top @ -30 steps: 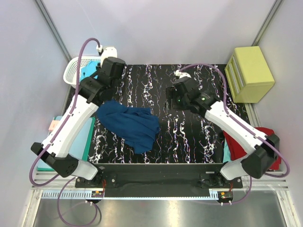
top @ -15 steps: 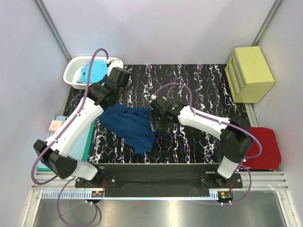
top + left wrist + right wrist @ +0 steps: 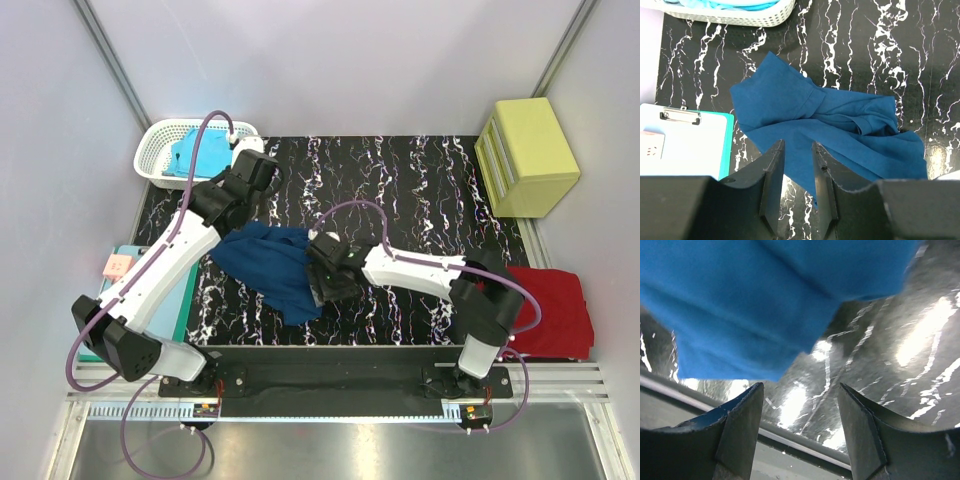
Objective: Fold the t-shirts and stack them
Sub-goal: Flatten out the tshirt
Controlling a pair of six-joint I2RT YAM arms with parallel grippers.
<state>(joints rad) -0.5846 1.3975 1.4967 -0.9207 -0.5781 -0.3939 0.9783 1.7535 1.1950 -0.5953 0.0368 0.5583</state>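
Here, the far-left margin holds a teal clipboard [image 3: 685, 145] with a white sheet under its metal clip, lying flat on the near-left side beside the black, white-veined desk [image 3: 420, 190]. At the far-left corner stands a white perforated basket [image 3: 155, 155] containing a crumpled turquoise t-shirt [image 3: 195, 152].

The left hand [image 3: 796, 146] hangs over the left part of the desk, between the basket and the middle. In the left wrist view its two dark fingers [image 3: 774, 165] stand parallel with a narrow gap between them. Nothing sits in that gap, and the cloth is seen through it from above.

The navy t-shirt [image 3: 275, 265] lies bunched on the desk, left of centre and towards the near edge. It is unfolded, with creases running across it and one corner pointing towards the basket. Its chest print cannot be made out in any view.

The right hand [image 3: 800, 390] reaches low across the desk to the right edge of the navy t-shirt. In the right wrist view its fingers are spread wide apart, and the blue hem lies just beyond the fingertips [image 3: 752, 395] rather than between them. The glossy desk surface shows in the gap.

At the near-right edge, partly off the desk, a red t-shirt [image 3: 550, 310] lies flat behind the right arm's elbow. At the far-right corner stands a yellow-green drawer box [image 3: 527, 155], well apart from both hands.
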